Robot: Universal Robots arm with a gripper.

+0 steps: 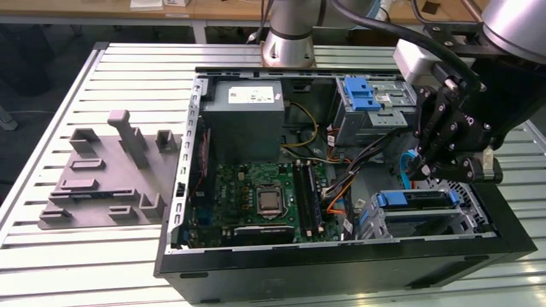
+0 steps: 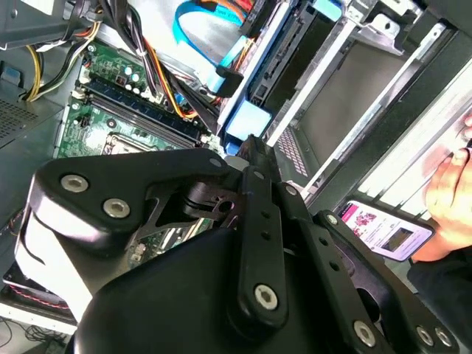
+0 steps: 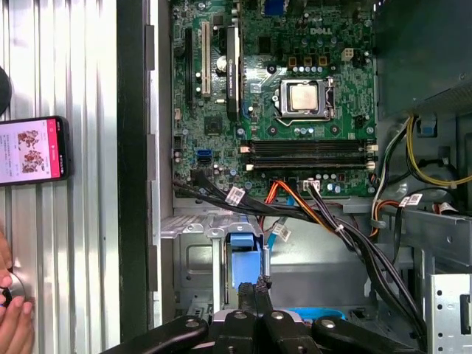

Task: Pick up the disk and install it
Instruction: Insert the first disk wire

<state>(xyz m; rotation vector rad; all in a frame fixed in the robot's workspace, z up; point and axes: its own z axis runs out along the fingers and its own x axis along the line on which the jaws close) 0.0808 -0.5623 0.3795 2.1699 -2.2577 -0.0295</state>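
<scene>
The disk (image 1: pixel 412 199) stands on edge in the drive cage at the front corner of the open computer case, on the exterior view's right, and its blue frame end shows in both wrist views (image 3: pixel 245 262) (image 2: pixel 247 122). My gripper (image 1: pixel 419 171) hangs just above that cage. In the first wrist view the gripper (image 3: pixel 254 285) has its two black fingers pressed together, tips at the blue frame end with nothing visible between them. In the second wrist view the gripper (image 2: pixel 249 142) points at the same blue piece. Whether the tips touch it I cannot tell.
The motherboard (image 1: pixel 256 198), power supply box (image 1: pixel 247 121) and loose cables (image 3: pixel 324 221) fill the case. A second cage with a blue latch (image 1: pixel 362 96) sits at the back. A grey fixture (image 1: pixel 102 173) lies on the exterior view's left. A phone (image 3: pixel 33 150) and a person's hand (image 3: pixel 11 324) rest beside the case.
</scene>
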